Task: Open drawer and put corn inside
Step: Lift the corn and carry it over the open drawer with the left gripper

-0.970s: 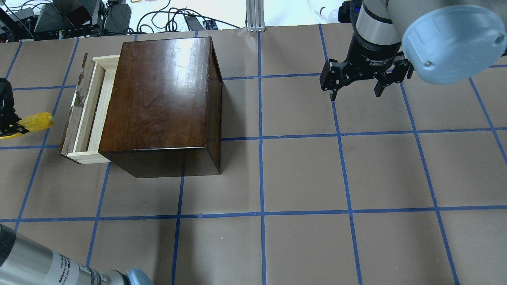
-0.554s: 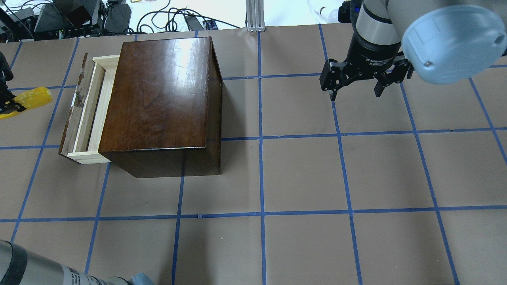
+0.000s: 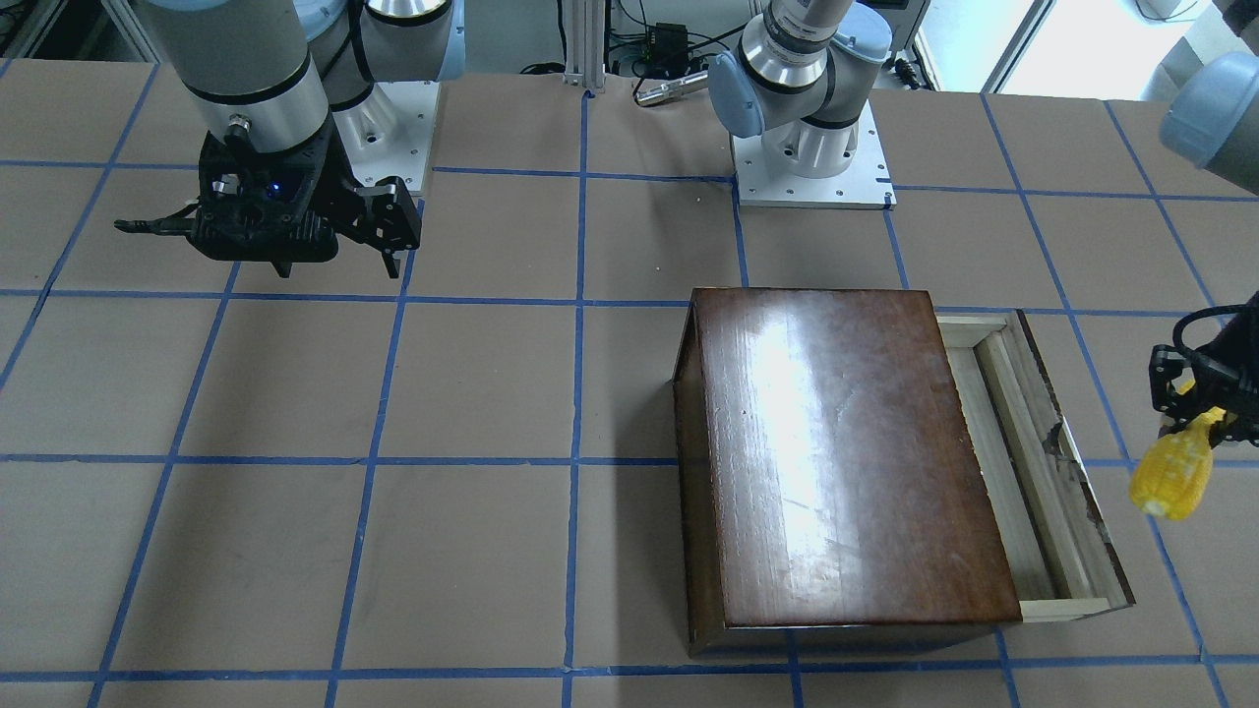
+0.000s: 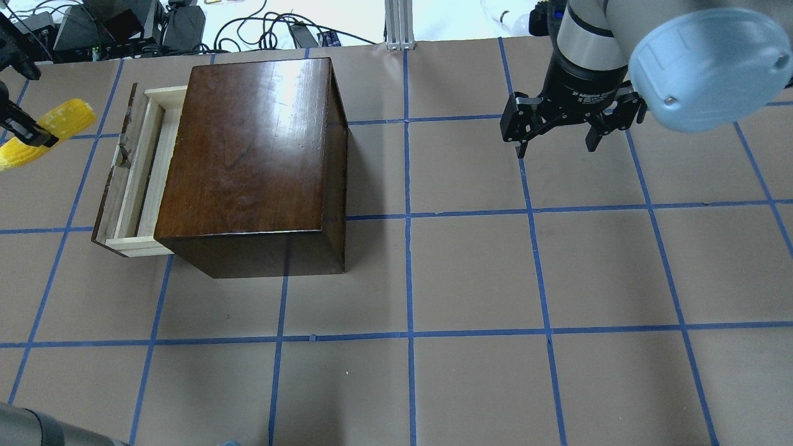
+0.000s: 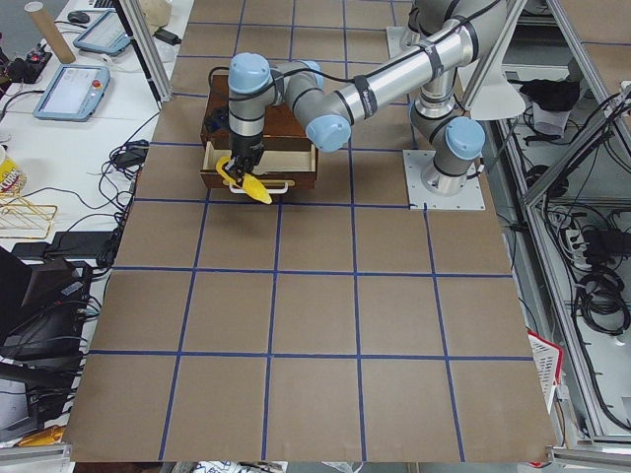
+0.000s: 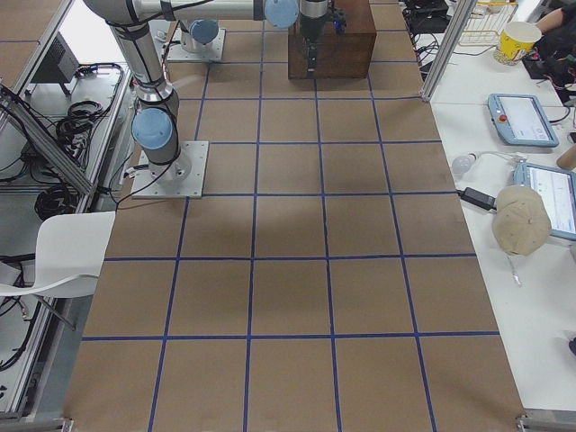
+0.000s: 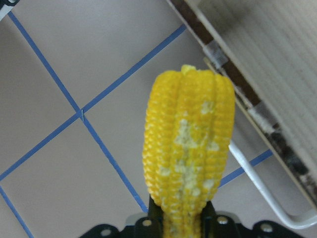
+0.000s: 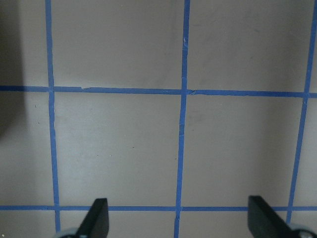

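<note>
The dark-brown box [image 4: 248, 148] stands at the table's left, with its pale drawer [image 4: 133, 173] slid partly open to the left. The drawer's dark front panel and thin white handle [image 7: 262, 191] show in the left wrist view. My left gripper [image 4: 28, 133] is shut on the yellow corn [image 4: 52, 130] and holds it above the table, left of the drawer front and apart from it. The front-facing view shows the corn [image 3: 1172, 479] hanging from the gripper [image 3: 1202, 418] beside the drawer [image 3: 1023, 462]. My right gripper [image 4: 556, 141] is open and empty far to the right.
The table is brown paper with a blue tape grid [image 4: 409, 217]. Cables and gear [image 4: 124, 28] lie beyond the far edge. The arm bases [image 3: 811, 147] stand at the robot's side of the table.
My left gripper has carried the corn toward the table's far edge, alongside the drawer front, and a little nearer the drawer. The right arm and the drawer have not moved.
</note>
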